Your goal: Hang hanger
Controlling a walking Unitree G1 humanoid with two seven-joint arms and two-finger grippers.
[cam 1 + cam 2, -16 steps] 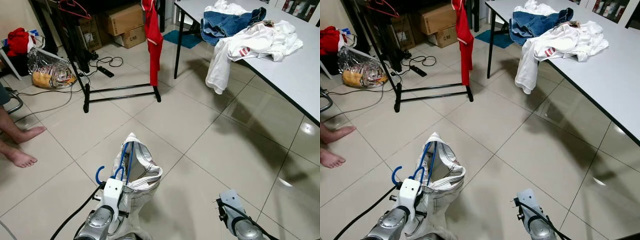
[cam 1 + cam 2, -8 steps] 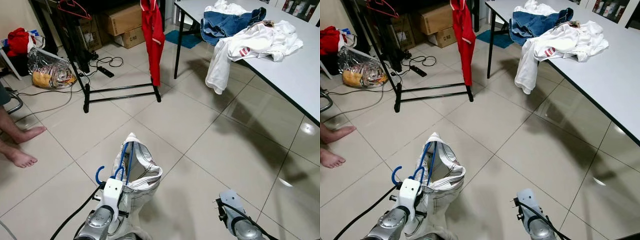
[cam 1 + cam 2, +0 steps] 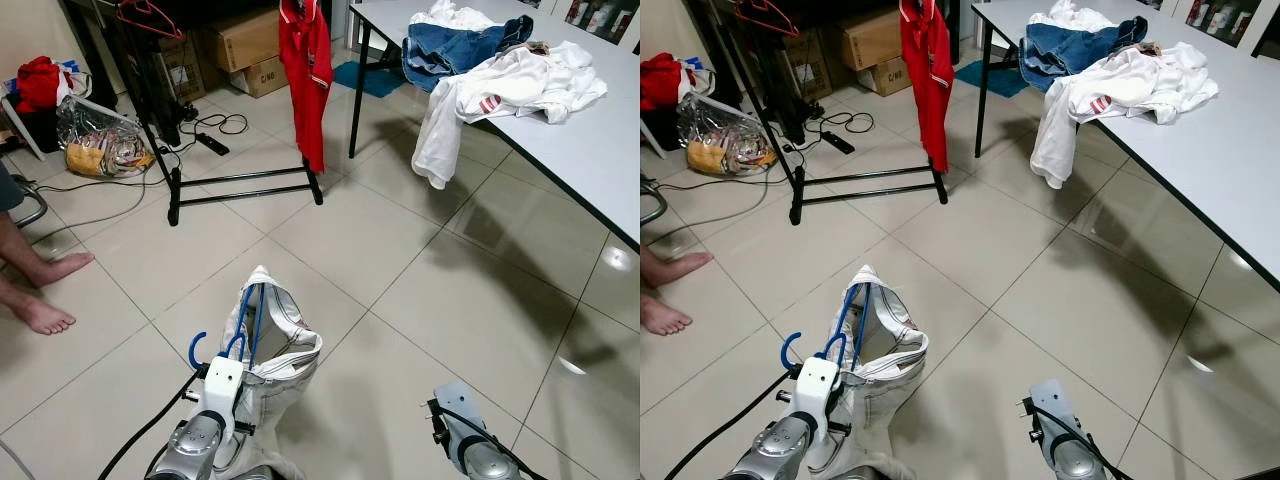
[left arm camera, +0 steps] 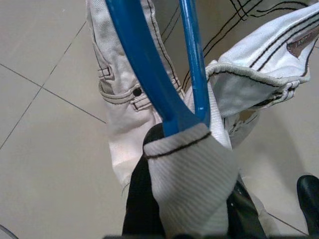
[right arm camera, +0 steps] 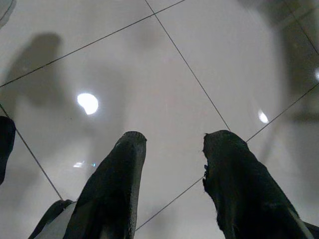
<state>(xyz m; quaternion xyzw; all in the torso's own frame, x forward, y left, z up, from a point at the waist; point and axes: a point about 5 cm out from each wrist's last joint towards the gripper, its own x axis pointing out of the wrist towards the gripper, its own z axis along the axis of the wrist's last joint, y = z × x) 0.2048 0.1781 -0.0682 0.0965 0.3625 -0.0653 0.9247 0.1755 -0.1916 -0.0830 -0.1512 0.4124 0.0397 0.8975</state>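
Blue hanger (image 4: 149, 69) with pale trousers (image 3: 275, 330) clenched in left jaws; right jaws parted

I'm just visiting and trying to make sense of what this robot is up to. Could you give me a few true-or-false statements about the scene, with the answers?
1. The left end effector holds a blue hanger with pale trousers on it. True.
2. The right end effector grips a white shirt. False: its fingers are open over bare floor tiles, holding nothing.
3. A red garment hangs on the black rack. True.
4. The grey table carries only folded towels. False: jeans and white clothes lie crumpled on it.
5. A person's bare feet rest on the floor to the robot's left. True.
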